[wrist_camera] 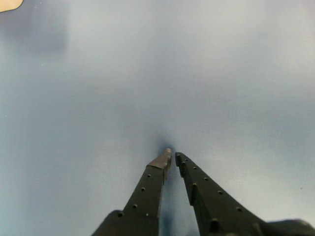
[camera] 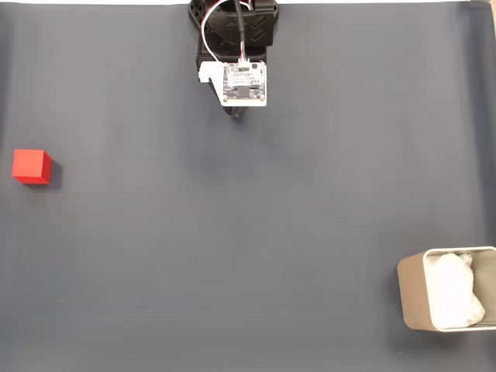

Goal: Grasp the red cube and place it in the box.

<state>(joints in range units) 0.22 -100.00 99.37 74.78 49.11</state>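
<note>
The red cube [camera: 32, 166] rests on the dark grey mat at the far left of the fixed view. At the bottom right corner stands the beige box [camera: 411, 292], with white lumpy lining inside. The arm reaches in from the top centre, and my gripper [camera: 239, 115] is folded under its white circuit board, far from both cube and box. In the wrist view my gripper [wrist_camera: 173, 156] points down at bare mat, its two black fingers nearly touching at the tips with nothing between them.
The dark grey mat [camera: 232, 248] covers the whole table, with a pale strip along its top edge. A sliver of the beige box [wrist_camera: 9, 4] peeks into the top left corner of the wrist view.
</note>
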